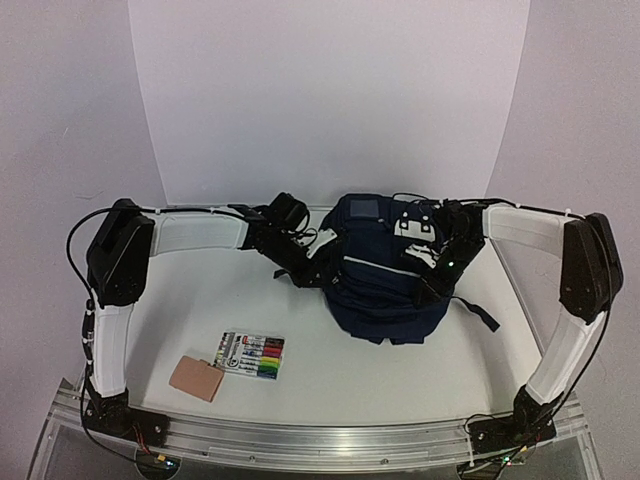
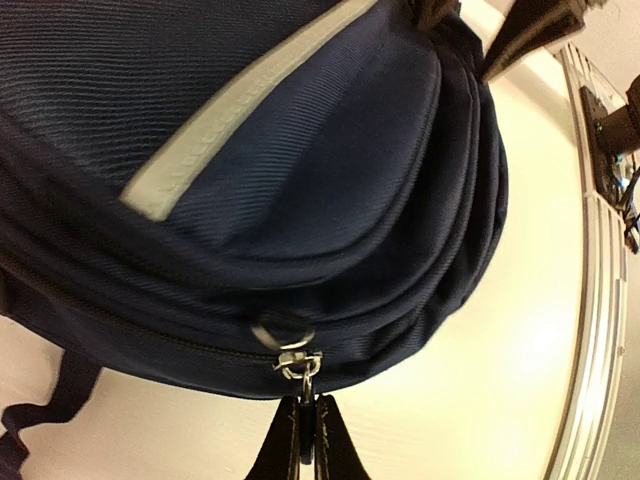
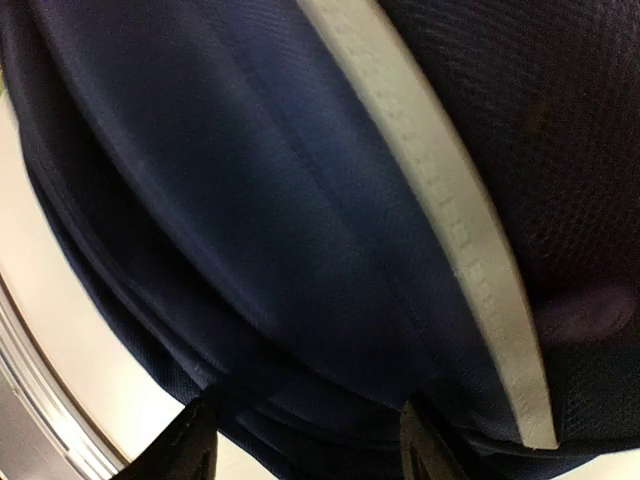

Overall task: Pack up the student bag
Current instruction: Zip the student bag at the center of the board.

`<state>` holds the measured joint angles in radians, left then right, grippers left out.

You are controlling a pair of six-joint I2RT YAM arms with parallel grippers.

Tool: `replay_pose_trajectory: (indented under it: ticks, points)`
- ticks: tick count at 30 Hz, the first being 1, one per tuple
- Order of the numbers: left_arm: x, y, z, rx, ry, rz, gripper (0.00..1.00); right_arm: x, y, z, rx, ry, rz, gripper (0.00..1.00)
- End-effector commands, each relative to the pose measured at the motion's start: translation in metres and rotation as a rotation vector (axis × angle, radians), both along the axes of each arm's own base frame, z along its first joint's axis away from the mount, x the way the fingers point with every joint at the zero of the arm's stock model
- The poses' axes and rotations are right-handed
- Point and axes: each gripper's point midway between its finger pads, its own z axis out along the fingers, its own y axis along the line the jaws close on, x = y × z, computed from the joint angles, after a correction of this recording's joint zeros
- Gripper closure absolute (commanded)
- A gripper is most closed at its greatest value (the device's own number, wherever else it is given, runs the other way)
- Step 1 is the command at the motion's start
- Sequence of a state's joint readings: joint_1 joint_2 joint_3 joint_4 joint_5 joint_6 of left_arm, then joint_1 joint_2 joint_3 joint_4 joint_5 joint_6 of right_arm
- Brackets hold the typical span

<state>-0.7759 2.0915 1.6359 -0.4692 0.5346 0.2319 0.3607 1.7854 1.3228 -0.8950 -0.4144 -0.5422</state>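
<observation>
The student bag [image 1: 385,290], dark navy with a pale stripe, lies on the table right of centre. It fills the left wrist view [image 2: 300,180] and the right wrist view [image 3: 250,220]. My left gripper [image 2: 306,430] is at the bag's left side [image 1: 305,262], shut on a metal zipper pull [image 2: 303,372] on a side seam. My right gripper [image 3: 305,420] is pressed against the bag's right side [image 1: 435,275]. Its fingers stand wide apart against the navy fabric, open, and clamp nothing.
A pack of coloured markers [image 1: 252,356] and a tan block [image 1: 196,377] lie at the front left of the table. A black strap [image 1: 478,312] trails from the bag to the right. An aluminium rail [image 1: 330,435] runs along the near edge.
</observation>
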Motion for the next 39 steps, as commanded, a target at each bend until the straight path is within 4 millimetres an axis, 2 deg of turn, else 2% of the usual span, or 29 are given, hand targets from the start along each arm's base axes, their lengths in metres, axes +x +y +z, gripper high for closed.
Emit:
replay_pose_trajectory:
  ticks: [1, 4, 7, 10, 12, 15, 18, 21, 24, 25, 27, 29, 32, 35, 39]
  points:
    - [-0.052, -0.011, 0.031, 0.016, -0.007, -0.120, 1.00, 0.012, 0.034, -0.007, 0.108, 0.025, -0.058, 0.53]
    - [-0.078, -0.033, 0.027, 0.017, 0.041, -0.147, 1.00, 0.013, 0.051, -0.004, 0.158, 0.025, -0.077, 0.63]
    - [-0.069, -0.049, 0.032, -0.057, 0.058, -0.061, 1.00, 0.009, 0.071, 0.000, 0.205, 0.033, -0.083, 0.64]
    - [-0.046, -0.061, 0.047, -0.136, 0.040, 0.061, 1.00, 0.007, 0.093, 0.014, 0.266, 0.035, -0.076, 0.64]
    - [-0.027, -0.057, 0.046, -0.144, 0.037, 0.131, 1.00, 0.011, 0.105, 0.029, 0.320, 0.035, -0.068, 0.61]
    - [0.013, -0.028, 0.039, -0.140, 0.081, 0.255, 1.00, 0.024, 0.109, 0.057, 0.361, -0.017, -0.049, 0.48]
    - [0.039, 0.000, 0.036, -0.129, 0.082, 0.331, 1.00, 0.041, 0.091, 0.091, 0.396, -0.087, -0.070, 0.30]
    - [0.052, 0.017, 0.035, -0.092, 0.048, 0.347, 1.00, 0.046, 0.064, 0.107, 0.373, -0.111, -0.104, 0.24]
    - [0.059, 0.025, 0.032, -0.067, 0.042, 0.353, 1.00, 0.046, 0.034, 0.101, 0.337, -0.074, -0.169, 0.22]
    - [0.062, 0.027, 0.032, -0.058, 0.037, 0.353, 1.00, 0.045, 0.025, 0.093, 0.319, -0.052, -0.191, 0.22]
    - [0.063, 0.027, 0.032, -0.042, 0.027, 0.343, 1.00, 0.037, 0.019, 0.075, 0.291, 0.002, -0.197, 0.25]
    - [0.059, 0.023, 0.037, -0.053, 0.042, 0.316, 1.00, 0.029, 0.022, 0.060, 0.303, 0.067, -0.199, 0.28]
    - [0.038, 0.014, 0.041, -0.070, 0.086, 0.241, 1.00, 0.028, 0.035, 0.037, 0.356, 0.150, -0.225, 0.33]
    - [0.014, 0.008, 0.039, -0.049, 0.068, 0.160, 1.00, 0.038, 0.051, 0.019, 0.387, 0.163, -0.241, 0.41]
    - [-0.011, 0.006, 0.041, -0.034, 0.108, 0.097, 1.00, 0.059, 0.065, 0.013, 0.437, 0.129, -0.289, 0.57]
